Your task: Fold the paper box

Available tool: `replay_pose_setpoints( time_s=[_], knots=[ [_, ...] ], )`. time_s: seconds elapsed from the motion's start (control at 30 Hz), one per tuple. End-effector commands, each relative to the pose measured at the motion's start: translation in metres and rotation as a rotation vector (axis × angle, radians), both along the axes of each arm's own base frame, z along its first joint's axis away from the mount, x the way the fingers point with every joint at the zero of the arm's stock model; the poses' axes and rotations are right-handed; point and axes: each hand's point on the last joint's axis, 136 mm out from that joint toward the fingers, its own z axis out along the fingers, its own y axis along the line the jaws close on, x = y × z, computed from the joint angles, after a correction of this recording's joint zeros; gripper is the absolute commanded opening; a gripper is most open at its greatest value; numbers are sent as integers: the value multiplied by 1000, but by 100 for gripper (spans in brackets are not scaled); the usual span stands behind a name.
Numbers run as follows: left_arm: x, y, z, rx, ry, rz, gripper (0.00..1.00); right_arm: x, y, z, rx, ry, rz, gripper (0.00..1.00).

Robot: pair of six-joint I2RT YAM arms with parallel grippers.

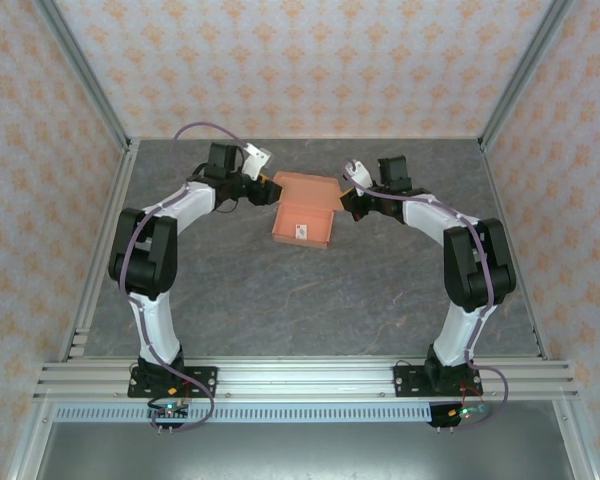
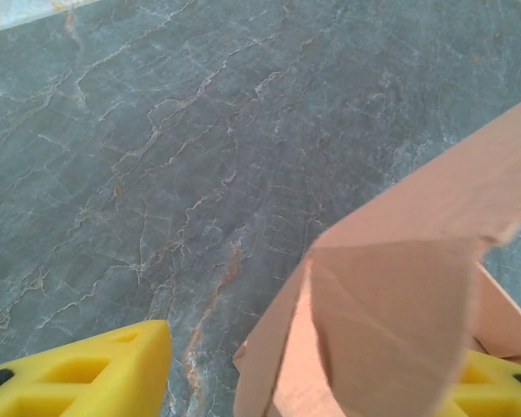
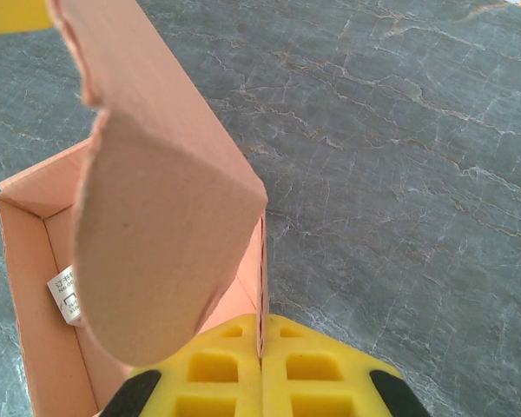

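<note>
The table is grey with thin pale veins, like stone. The walls around it carry a pale paper with small orange ornaments. A metal rail runs along the near edge, where both arms are bolted.

The paper box stands toward the far middle of the table, between the two arms, open on top.

From above, the left gripper is at the box's far left corner and the right gripper at its right side, but there I cannot tell how the jaws stand. The wrist cameras show it. On the left, the yellow fingers are wide apart, with a raised flap between them. On the right, the jaws are pressed together on the thin side wall of the box. This camera also looks inside, where a small white tag lies against the wall.
</note>
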Motion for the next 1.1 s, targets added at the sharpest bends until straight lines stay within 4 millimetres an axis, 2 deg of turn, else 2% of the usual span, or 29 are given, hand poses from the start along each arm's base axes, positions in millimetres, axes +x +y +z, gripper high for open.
replay_pose_setpoints(
  time_s=[0.0, 0.17, 0.3, 0.5, 0.7, 0.97, 1.03, 1.07],
  knots=[
    [6, -1, 2, 4, -10, -25, 58, 2, -4, 17, -7, -32, 4, 1],
    [5, -5, 5, -20, 1, -46, 53, 2, -3, 16, -5, -28, 3, 1],
    [2, -9, 10, -49, -3, -67, 45, 2, -3, 17, -2, -27, 4, 1],
    [-2, -12, 14, -64, 10, -84, 29, 3, -3, 20, 1, -27, -4, 1],
    [-5, -12, 21, -66, -2, -74, 22, 5, -4, 21, 2, -12, -31, 1],
    [-4, -10, 26, -35, -19, 10, 9, 7, 6, 22, -20, 9, -116, 1],
    [-1, -10, 21, -22, -18, 65, 5, 10, 7, 23, -46, 2, -171, 1],
    [-1, -9, 36, -19, -52, 98, 4, 11, 8, 24, -54, 1, -203, 1]
  ],
)
